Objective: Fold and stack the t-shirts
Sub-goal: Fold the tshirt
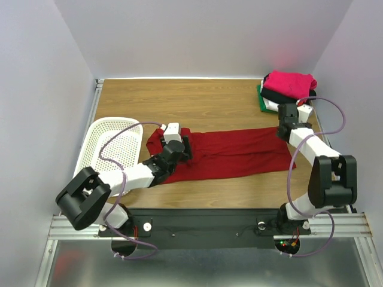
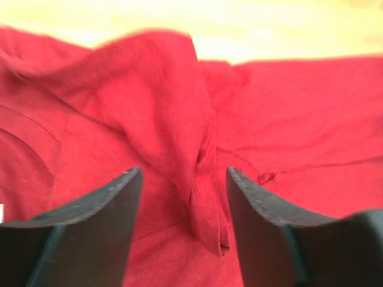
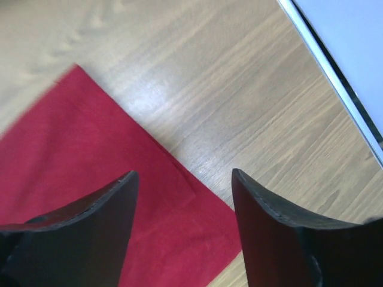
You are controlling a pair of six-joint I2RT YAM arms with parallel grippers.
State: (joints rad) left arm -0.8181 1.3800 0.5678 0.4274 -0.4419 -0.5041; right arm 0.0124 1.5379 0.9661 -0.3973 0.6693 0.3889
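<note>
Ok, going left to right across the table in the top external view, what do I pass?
White perforated basket → left gripper, over the shirt's left end → dark red t-shirt spread flat → stack of folded t-shirts, pink on top, at the far right corner.

Soft, matt cloth: the dark red t-shirt (image 1: 239, 154), rumpled into creases at one end, lies on a bench (image 1: 197, 104) of pale wood grain with a smooth, faintly shiny finish. The basket (image 1: 111, 143) is white perforated plastic. A folded pink t-shirt (image 1: 291, 81) shows the same matt fabric. The fingers (image 2: 90, 230) of the left gripper (image 2: 182, 176) look like matt black plastic, slightly grainy. The left arm (image 1: 134, 174) wears a smooth white shell. The front rail (image 1: 347, 226) is ribbed bare metal.
</note>
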